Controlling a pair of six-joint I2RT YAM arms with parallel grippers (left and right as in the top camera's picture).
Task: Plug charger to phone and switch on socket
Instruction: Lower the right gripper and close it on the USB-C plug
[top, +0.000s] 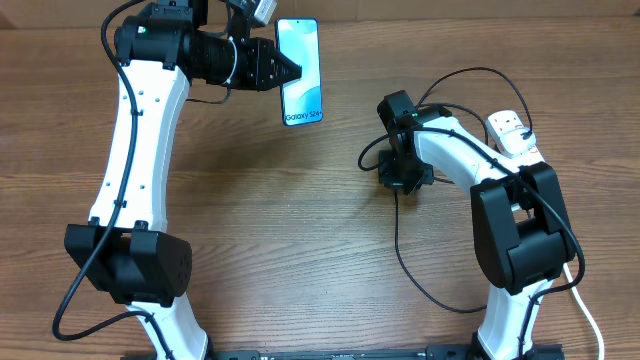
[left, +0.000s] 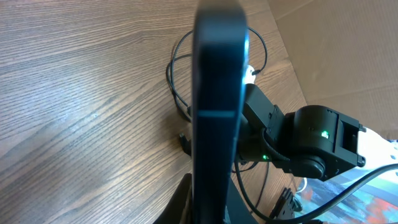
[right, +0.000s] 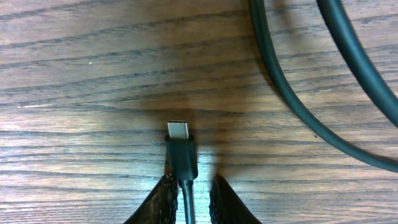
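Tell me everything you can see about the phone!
The phone is a slim rectangle with a light blue-teal screen and small "Galaxy S24+" text near one end. Its edge looks dark and smooth in the left wrist view. The left gripper is shut on its side and holds it up off the wooden table, screen facing the overhead camera. Nothing is plugged into it yet.

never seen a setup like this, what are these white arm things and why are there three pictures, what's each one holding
These are two white-and-black robot arms at a wooden table. One picture comes from a fixed camera above; the other two come from cameras on each wrist. The left gripper is shut on the slim phone with the light blue screen, seen edge-on in its own wrist view. The right gripper is still part open around the thin black charger cable just behind its small connector tip. The white power strip lies at the far right.
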